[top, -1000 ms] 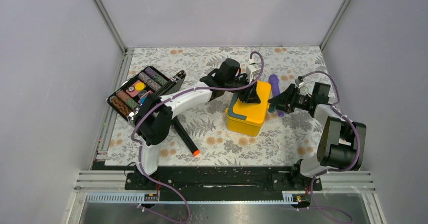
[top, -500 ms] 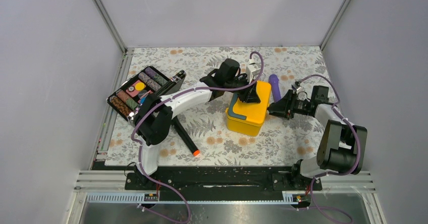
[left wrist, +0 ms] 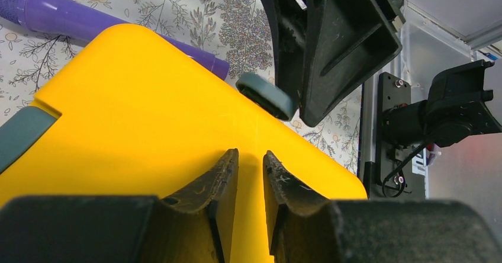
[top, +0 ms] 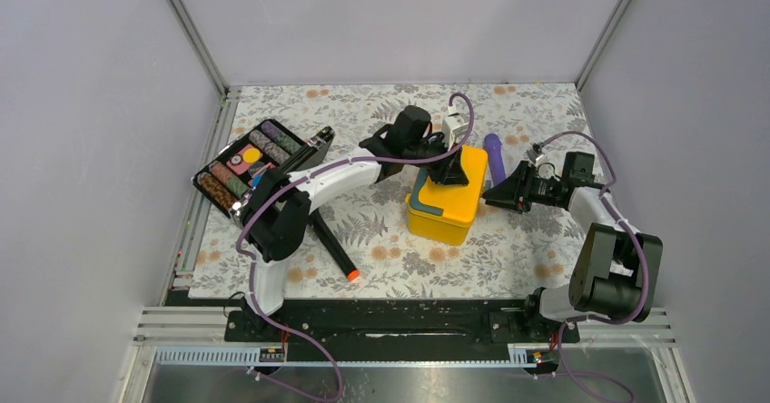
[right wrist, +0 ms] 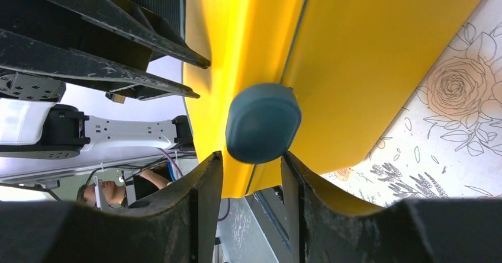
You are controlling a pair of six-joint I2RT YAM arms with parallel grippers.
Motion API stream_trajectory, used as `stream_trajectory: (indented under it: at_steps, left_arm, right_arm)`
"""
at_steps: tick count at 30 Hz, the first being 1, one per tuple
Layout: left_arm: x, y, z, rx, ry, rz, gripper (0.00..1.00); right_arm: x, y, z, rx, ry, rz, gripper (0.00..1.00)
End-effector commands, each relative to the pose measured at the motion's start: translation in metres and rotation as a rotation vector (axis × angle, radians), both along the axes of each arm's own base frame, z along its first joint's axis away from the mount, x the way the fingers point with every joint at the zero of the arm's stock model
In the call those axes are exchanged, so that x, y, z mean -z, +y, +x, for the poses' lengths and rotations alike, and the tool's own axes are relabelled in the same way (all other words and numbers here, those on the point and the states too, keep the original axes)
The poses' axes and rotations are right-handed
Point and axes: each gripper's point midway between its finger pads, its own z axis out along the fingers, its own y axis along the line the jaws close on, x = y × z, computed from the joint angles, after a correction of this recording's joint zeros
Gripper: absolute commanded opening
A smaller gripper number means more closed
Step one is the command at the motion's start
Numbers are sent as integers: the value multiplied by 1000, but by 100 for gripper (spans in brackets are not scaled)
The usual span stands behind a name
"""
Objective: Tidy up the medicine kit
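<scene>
Centre of the overhead frame: the yellow medicine kit (top: 447, 205) sits lid-down-shut on the floral tablecloth (top: 508, 244), its teal trim facing lower left. The left gripper (left wrist: 250, 156) rests its tips on the middle of the lid, its fingers narrowly parted and clasping nothing. From the right of the frame the right gripper (right wrist: 251, 159) reaches in to the kit's side, its jaws parted, with the teal latch (right wrist: 263, 122) just off their tips – whether they touch it cannot be told. A purple tube (top: 493, 152) lies on the cloth just right of the kit. At upper left stands a black tray of coloured rolls (top: 247, 165); a black marker with an orange tip (top: 334, 249) lies lower left of the kit, well apart from it.
</scene>
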Motion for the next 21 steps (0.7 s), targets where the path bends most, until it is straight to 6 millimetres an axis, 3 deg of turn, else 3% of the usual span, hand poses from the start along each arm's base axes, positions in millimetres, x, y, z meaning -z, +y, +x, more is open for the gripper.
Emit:
stream_trajectory:
  at_steps: [1,6,21]
  left_arm:
    - [55,18,-11,-30,98,156,23]
    - [56,17,-13,-25,102,156,23]
    - [57,16,-17,-17,101,162,24]
  right_arm:
    - [-26,1,4,-16,-86,-2,46]
    - [-15,-2,8,13,-46,-37,40]
    - [17,-12,19,58,57,-101,37]
